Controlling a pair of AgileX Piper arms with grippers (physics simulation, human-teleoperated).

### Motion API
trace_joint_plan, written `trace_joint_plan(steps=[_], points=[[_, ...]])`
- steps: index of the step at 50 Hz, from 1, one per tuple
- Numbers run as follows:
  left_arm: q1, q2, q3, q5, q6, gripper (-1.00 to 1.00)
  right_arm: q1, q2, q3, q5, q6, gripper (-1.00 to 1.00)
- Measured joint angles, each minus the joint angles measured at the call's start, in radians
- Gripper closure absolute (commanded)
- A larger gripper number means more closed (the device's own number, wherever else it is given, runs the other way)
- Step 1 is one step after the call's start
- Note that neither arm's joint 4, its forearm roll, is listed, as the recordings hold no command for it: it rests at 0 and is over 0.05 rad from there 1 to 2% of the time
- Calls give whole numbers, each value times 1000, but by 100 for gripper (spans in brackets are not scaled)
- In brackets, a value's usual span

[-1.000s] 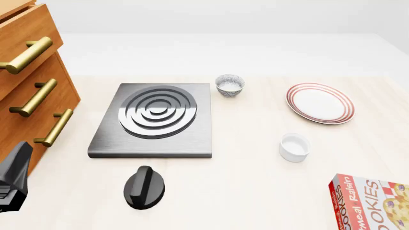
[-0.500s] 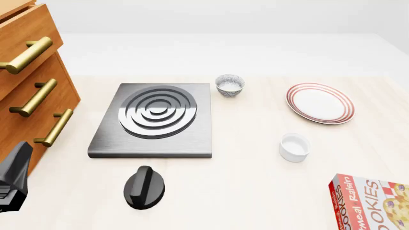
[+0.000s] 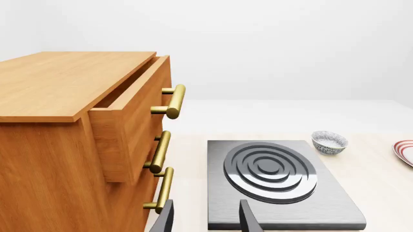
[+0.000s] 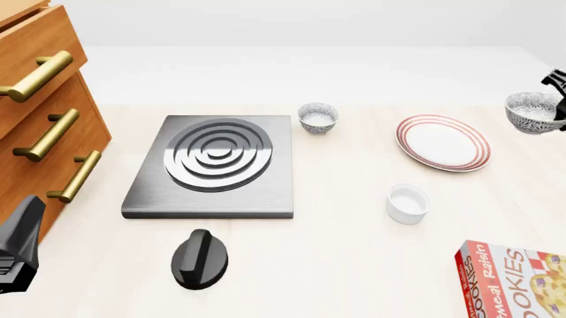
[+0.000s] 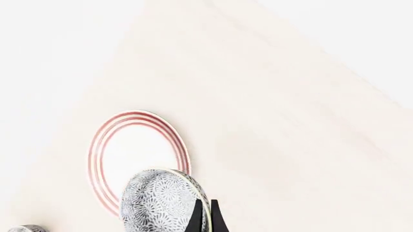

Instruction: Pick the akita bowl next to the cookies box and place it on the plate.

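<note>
My right gripper enters at the front view's right edge, shut on the rim of an akita bowl, speckled grey-black outside. The bowl hangs in the air just right of the plate, a white plate with reddish rings. In the right wrist view the fingers pinch the bowl's rim, with the plate beyond it. The cookies box lies at the front right corner. A second akita bowl stands right of the stove's back right corner. My left gripper is open and empty by the cabinet.
A grey stove with a ringed burner lies mid-table, with a black knob in front of it. A white ramekin stands between the plate and the cookies box. A wooden cabinet with brass handles fills the left; its top drawer is ajar.
My right gripper, holding the speckled bowl, has come into the front view at the right edge, beside the plate. Nothing else has moved.
</note>
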Motion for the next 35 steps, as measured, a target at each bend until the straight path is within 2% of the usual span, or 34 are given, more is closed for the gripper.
trace_joint_plan(steps=[17,35], points=[[0,0,0,0,0,-100,115,-7,18,-36,123,100],[0,0,0,0,0,-100,196,14,59,-151,200,100]])
